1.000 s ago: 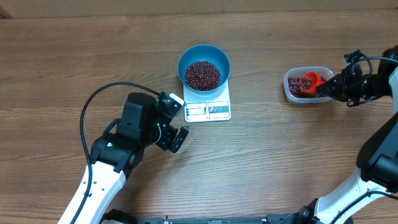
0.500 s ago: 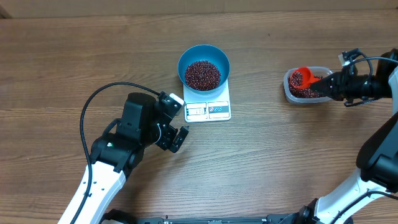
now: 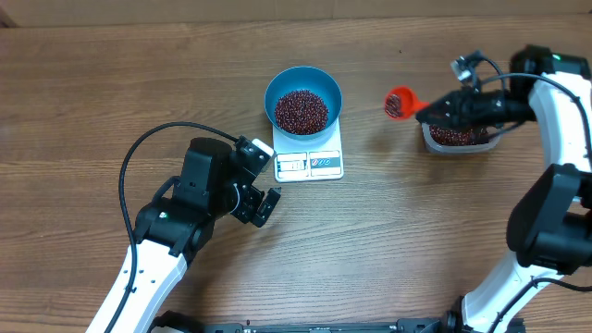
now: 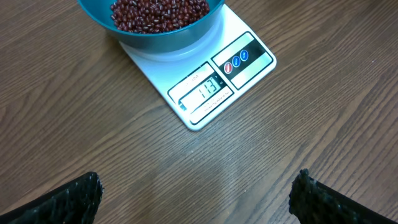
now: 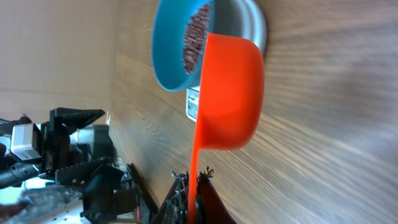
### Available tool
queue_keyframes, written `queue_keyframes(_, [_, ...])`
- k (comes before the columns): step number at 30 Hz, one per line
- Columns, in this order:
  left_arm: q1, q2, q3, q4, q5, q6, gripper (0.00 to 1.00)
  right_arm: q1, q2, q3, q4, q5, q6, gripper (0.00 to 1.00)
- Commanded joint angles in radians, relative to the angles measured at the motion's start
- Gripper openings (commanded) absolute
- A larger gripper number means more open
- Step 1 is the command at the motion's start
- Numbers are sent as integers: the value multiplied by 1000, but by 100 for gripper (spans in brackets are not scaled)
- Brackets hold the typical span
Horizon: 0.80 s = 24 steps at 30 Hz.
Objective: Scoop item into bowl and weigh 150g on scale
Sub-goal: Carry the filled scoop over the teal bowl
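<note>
The beans (image 3: 301, 110) heap in the blue bowl (image 3: 274, 88) on the white scale (image 3: 310, 164). More beans fill the orange scoop (image 3: 400, 102), which hangs between the bowl and the clear tub (image 3: 458, 139), its handle clamped in the right gripper (image 3: 439, 107). The left gripper (image 3: 266, 180), jaws wide and empty, sits just beside the scale.

the round deep bright blue plastic bowl (image 3: 303, 97), heaped with dark red-brown beans (image 3: 302, 110), sits on the small flat white rectangular scale (image 3: 310, 162) mid-worktop (image 3: 92, 83) and blocks any low pass there. bare wood runs wide to its left and behind it. to its right, the strip of wood towards the clear rounded plastic tub (image 3: 428, 137) is crossed overhead by the small orange plastic scoop (image 3: 400, 102), held in the right gripper (image 3: 442, 107) with jaws closed on its handle. the left gripper (image 3: 262, 182) stands just beside the scale's near-left corner, jaws spread wide with bare wood between them. its black cable (image 3: 139, 157) loops out leftward.
</note>
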Motion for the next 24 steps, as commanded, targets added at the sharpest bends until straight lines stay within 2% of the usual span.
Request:
queue_keyframes(1, [-2,5,-8,0,11,23,99,69,-2,64,22,-24,63,4])
queue_keyframes(11, [-2,5,-8,0,11,23,99,282,-2,138,203,150,318,4])
queue_keyframes(17, [-2,5,-8,0,11,23,100,374,-2,149,282,248,402,4])
queue_keyframes(24, [-2,5,-8,0,11,23,99,445,-2,149,340,357,428,4])
